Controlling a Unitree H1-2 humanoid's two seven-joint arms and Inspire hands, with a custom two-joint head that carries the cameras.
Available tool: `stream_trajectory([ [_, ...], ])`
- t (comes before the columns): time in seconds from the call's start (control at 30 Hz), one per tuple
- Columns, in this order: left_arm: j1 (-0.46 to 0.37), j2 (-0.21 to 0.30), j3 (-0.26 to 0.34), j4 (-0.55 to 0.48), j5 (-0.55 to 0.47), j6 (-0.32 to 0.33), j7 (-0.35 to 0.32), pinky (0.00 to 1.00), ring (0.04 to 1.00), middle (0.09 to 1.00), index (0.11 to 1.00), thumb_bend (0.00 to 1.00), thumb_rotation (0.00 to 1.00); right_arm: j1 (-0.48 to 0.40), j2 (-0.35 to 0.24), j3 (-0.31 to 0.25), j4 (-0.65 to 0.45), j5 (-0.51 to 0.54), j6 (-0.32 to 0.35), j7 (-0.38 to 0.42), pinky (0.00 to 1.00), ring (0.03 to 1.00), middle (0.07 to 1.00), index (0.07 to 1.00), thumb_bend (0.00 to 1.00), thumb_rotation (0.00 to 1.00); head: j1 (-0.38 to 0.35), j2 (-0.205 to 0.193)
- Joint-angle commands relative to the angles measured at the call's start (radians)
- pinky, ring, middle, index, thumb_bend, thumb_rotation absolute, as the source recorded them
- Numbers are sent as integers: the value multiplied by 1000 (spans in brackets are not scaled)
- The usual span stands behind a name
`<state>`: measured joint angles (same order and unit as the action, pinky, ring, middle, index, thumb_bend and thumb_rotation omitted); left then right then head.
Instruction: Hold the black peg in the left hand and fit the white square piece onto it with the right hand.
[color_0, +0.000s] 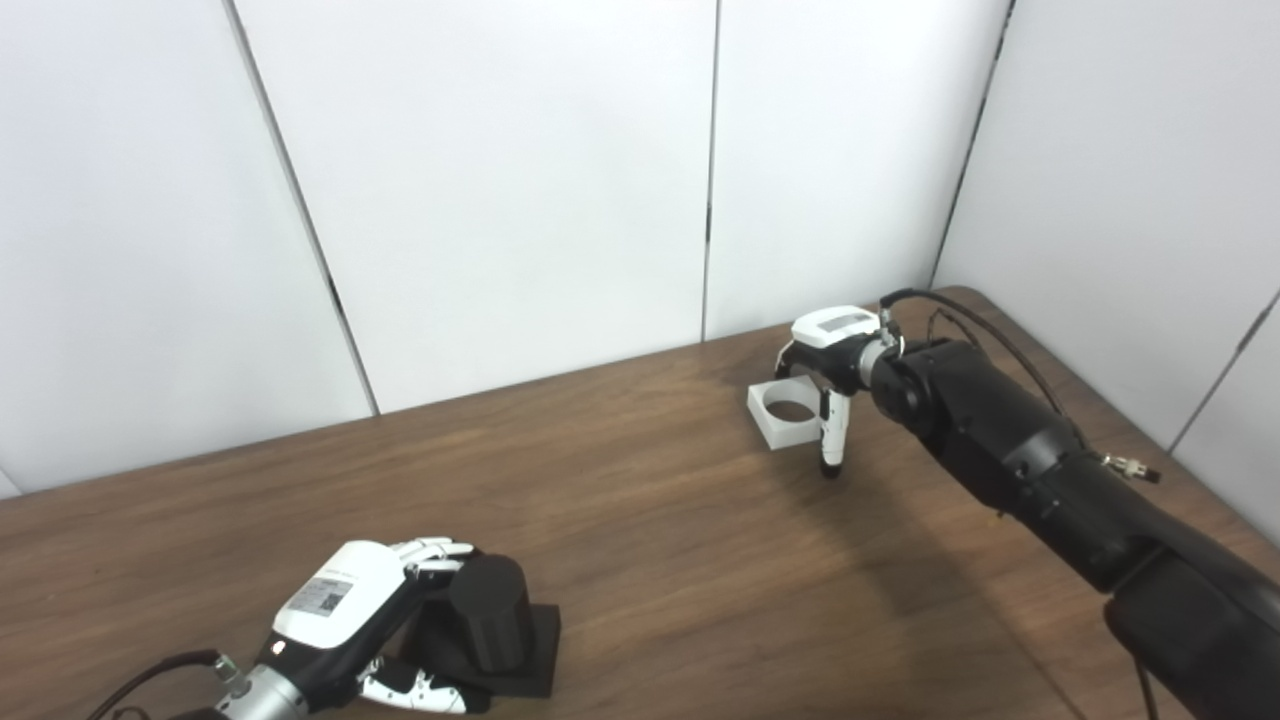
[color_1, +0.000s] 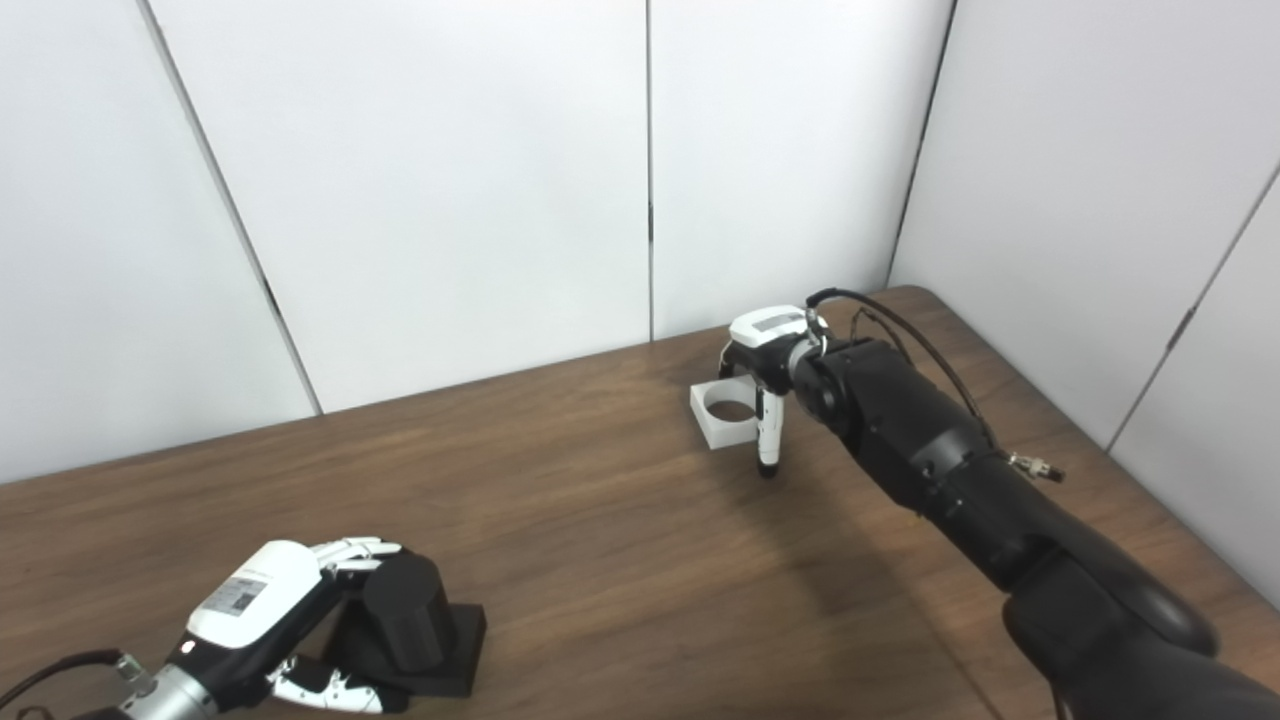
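Black peg (color_0: 490, 610) in left hand (color_0: 345, 615), right hand (color_0: 830, 355) at white square piece (color_0: 785, 412)

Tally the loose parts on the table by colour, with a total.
Black: 1, the black peg on its square base, with the left robot hand wrapped around it.
White: 1, the white square piece with a round hole, at the right robot hand.
Total: 2

Blk peg (color_0: 490, 610), wht square piece (color_0: 785, 412)
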<state>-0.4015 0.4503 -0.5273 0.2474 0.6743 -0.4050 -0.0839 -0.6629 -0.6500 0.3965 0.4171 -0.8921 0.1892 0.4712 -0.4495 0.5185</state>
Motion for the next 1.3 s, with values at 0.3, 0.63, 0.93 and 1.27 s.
stream_trajectory([
  [0.3,34,36,-12,8,34,-5,-76,762,842,824,487,523,55,-23,18,20,29,-2,-60,-76,863,846,784,487,520,139,8,8],
  [0.63,35,37,-13,4,41,-1,-83,765,845,825,488,524,55,-15,5,5,17,14,-78,-91,832,836,757,483,520,134,10,14],
  [0.93,37,32,-10,16,46,-10,-64,765,848,827,487,524,55,34,2,-87,-64,104,-105,-142,870,852,763,479,522,132,55,35],
  [1.27,25,6,-11,56,64,3,-31,805,872,852,488,524,59,88,-27,-168,-276,229,-153,-125,841,850,753,478,522,131,238,81],
])
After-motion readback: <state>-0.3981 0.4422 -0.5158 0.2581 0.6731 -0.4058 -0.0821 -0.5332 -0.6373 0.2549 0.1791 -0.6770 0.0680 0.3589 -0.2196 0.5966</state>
